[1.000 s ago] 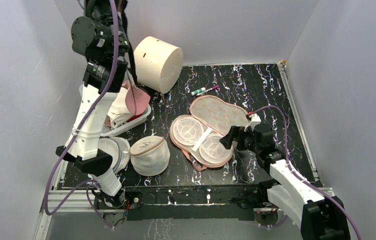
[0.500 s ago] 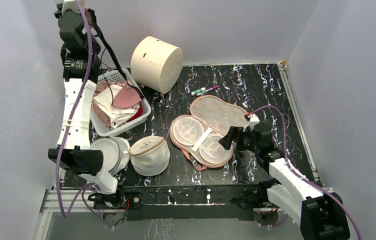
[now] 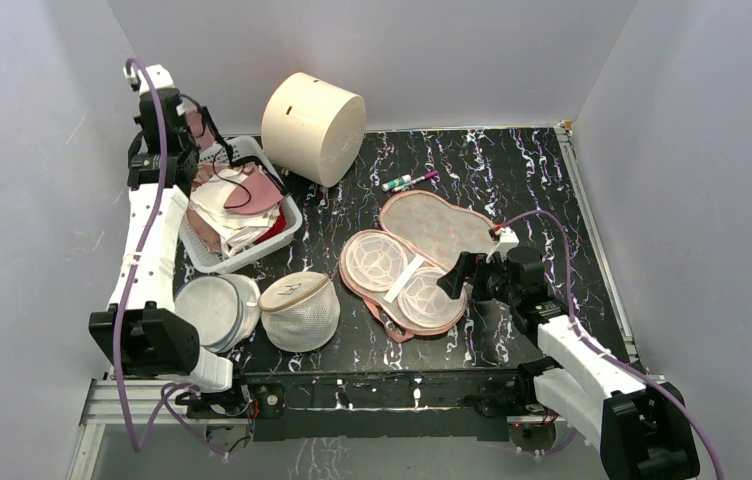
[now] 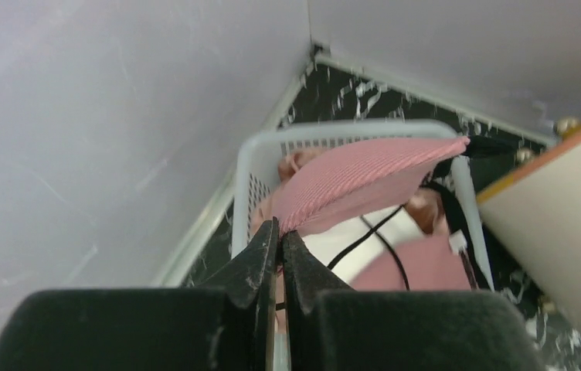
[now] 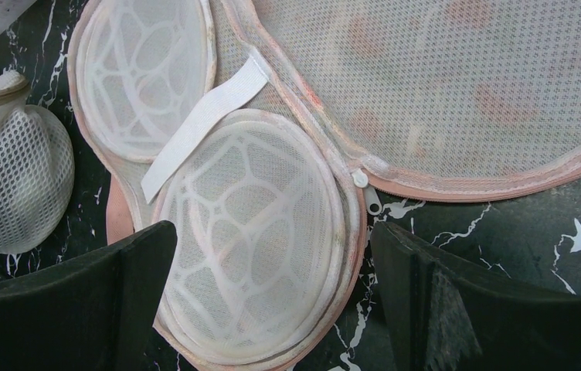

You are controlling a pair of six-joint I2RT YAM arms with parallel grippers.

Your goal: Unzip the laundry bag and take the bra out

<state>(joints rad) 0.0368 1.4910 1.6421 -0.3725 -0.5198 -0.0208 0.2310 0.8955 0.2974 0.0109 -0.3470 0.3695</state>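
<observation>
left gripper (image 4: 280, 241) pinched shut on the bra (image 4: 365, 179), holding it over the basket (image 4: 349, 130), likely to drop it; laundry bag (image 3: 422, 255) lies unzipped mid-table, right gripper (image 5: 272, 232) spread wide above it

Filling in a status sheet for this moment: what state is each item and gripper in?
basket: upright, holding clothes.
bra: pinched at a cup's edge, over the basket.
left gripper: shut on the bra.
laundry bag: unzipped, spread open, bra out.
right gripper: open, above the laundry bag.
</observation>
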